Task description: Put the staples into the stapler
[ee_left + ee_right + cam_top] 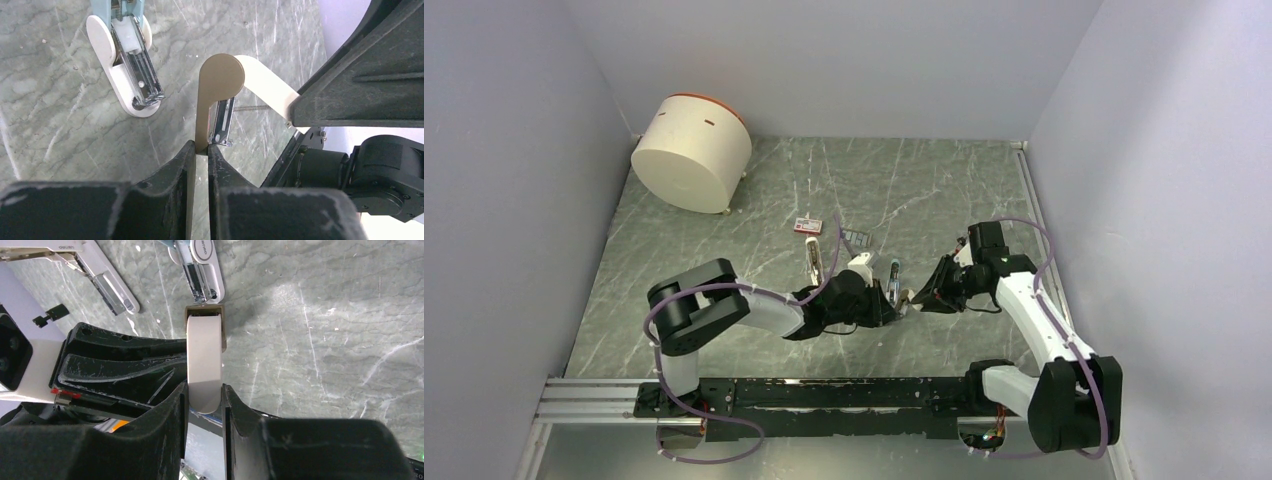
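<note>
While the left claw point(201, 149) pinches the tan base of the stapler point(220, 75) and the right claw point(205, 392) clamps its white top arm over the desk point(944, 190), the staples point(808, 225) lie farther back, untouched.

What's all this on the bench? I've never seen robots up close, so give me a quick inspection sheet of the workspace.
Surface: grey-green marbled table.
Job's things: red staples box lies beyond the arms; stapler hinged open, held between both tools.
Clutter: white stapler and blue stapler lie open on the table; small dark item near the box, unclear what; round white tub at far left.
Tools: left tool shut on the stapler's tan base; right tool shut on its cream top arm.
Cables: purple cables loop along both arms.
Surroundings: plain pale walls on three sides; metal rail under the arm bases.
</note>
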